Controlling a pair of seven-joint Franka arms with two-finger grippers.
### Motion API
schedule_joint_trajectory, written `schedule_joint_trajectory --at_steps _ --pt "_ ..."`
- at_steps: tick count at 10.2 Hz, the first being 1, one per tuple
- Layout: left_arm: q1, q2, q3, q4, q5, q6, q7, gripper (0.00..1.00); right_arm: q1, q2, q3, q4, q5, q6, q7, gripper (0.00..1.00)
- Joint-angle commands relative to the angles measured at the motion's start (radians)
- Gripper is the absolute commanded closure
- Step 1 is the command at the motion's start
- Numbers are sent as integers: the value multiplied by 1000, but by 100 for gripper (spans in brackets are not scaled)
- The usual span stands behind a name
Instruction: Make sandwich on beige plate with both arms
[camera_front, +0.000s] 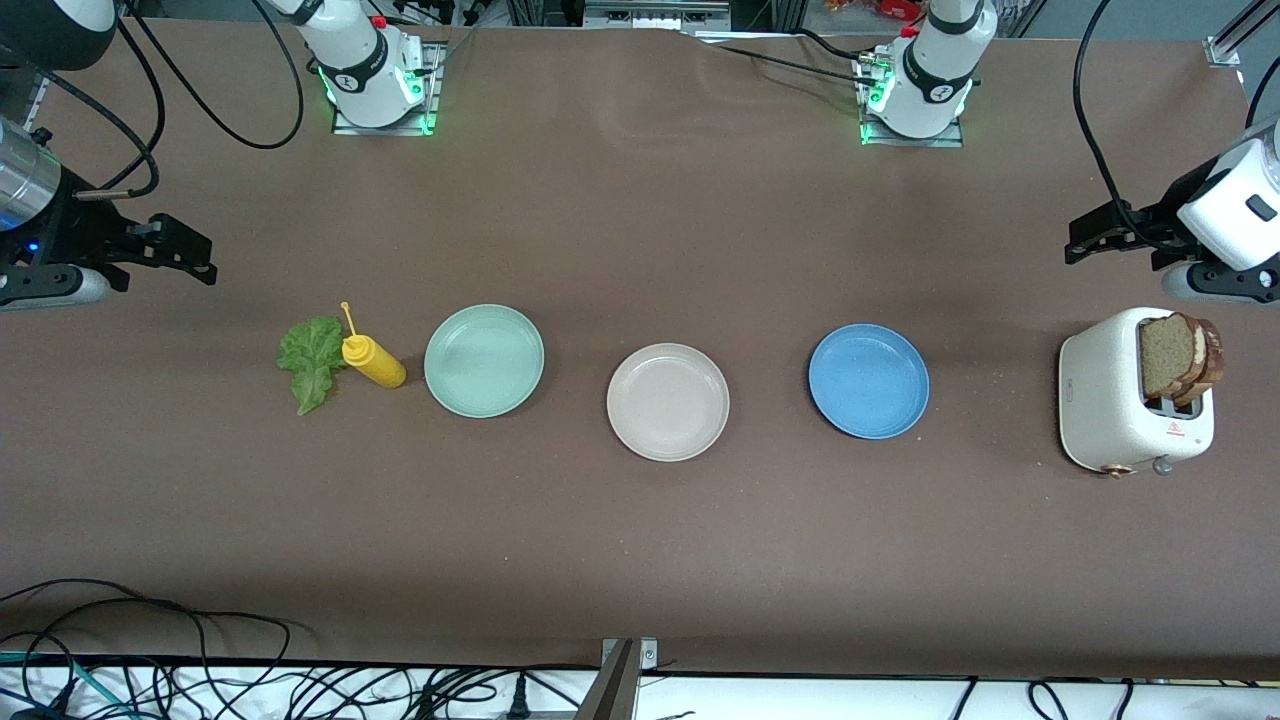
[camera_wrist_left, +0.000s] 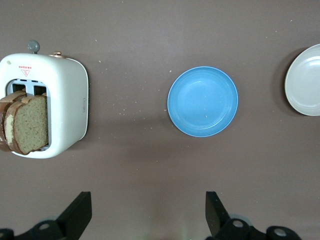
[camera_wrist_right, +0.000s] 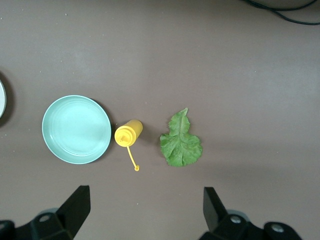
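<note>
The beige plate (camera_front: 668, 402) lies at the middle of the table with nothing on it; its edge (camera_wrist_left: 305, 80) also shows in the left wrist view. Two brown bread slices (camera_front: 1180, 355) (camera_wrist_left: 27, 122) stand up out of a white toaster (camera_front: 1120, 400) (camera_wrist_left: 65, 100) at the left arm's end. A ruffled green lettuce leaf (camera_front: 312, 360) (camera_wrist_right: 181, 142) lies flat at the right arm's end. My left gripper (camera_front: 1085, 240) (camera_wrist_left: 148, 200) hangs open above the table by the toaster. Above the table near the lettuce, my right gripper (camera_front: 195, 255) (camera_wrist_right: 146, 195) is open too. Neither holds anything.
A mint-green plate (camera_front: 484, 360) (camera_wrist_right: 76, 129) sits beside a yellow squeeze bottle (camera_front: 373, 362) (camera_wrist_right: 128, 133) that stands upright near the lettuce. A blue plate (camera_front: 868, 381) (camera_wrist_left: 202, 101) lies between the beige plate and the toaster. Cables run along the table's near edge.
</note>
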Motion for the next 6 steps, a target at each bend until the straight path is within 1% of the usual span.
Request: schedule_joint_trajectory --at_steps 1,6 --pt "7 3 -6 11 -21 2 6 0 3 -8 4 -4 -15 -3 8 0" --pt "8 3 -6 11 -36 3 6 0 3 -10 4 -4 -15 -6 8 0"
